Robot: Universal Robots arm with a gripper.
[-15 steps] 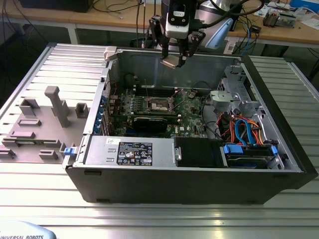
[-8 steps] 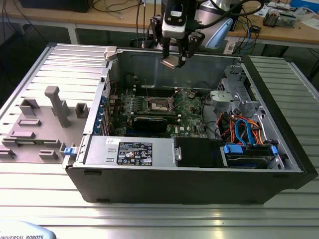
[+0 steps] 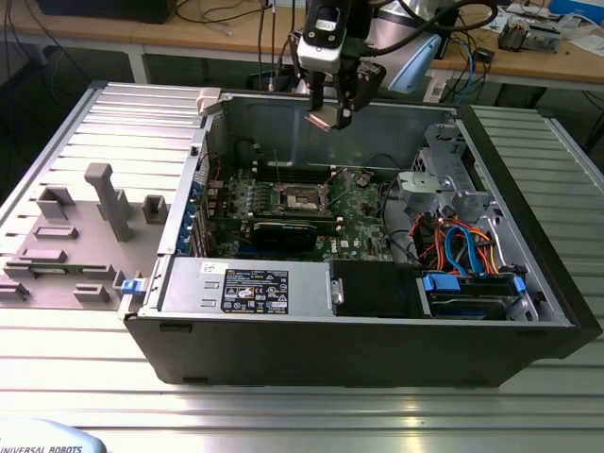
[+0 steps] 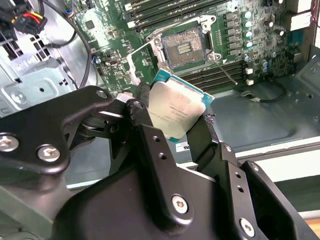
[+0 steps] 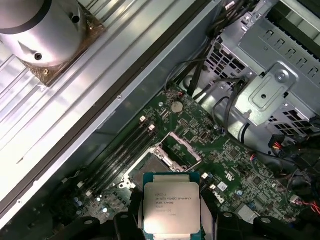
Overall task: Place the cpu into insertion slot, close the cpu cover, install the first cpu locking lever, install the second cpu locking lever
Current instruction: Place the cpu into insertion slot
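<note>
The cpu (image 4: 175,107), silver-grey top with a green edge, is clamped by two opposite sides between the black jaws, which are narrowed onto it. It hangs in the air, apart from the board; the exterior view puts the cpu (image 3: 320,119) high above the open computer case (image 3: 283,354), near the rim of its far wall. Beneath it on the green motherboard (image 5: 235,165) the insertion slot (image 4: 182,47) lies bare, its brownish centre uncovered. The cpu cover (image 5: 191,150) stands raised on its hinge at one side of the slot, and a thin lever rod (image 4: 227,72) sticks up free on another side. Long memory slots (image 5: 120,150) run alongside the socket. In the exterior view a black card (image 3: 283,234) sits nearer the camera than the slot, with a labelled grey box (image 3: 245,283) in front of it and a metal drive cage (image 3: 444,175) toward the exterior view's right. The case lies on its side on a ribbed metal counter (image 3: 302,406), and the arm (image 3: 396,28) reaches down from above its far wall.
</note>
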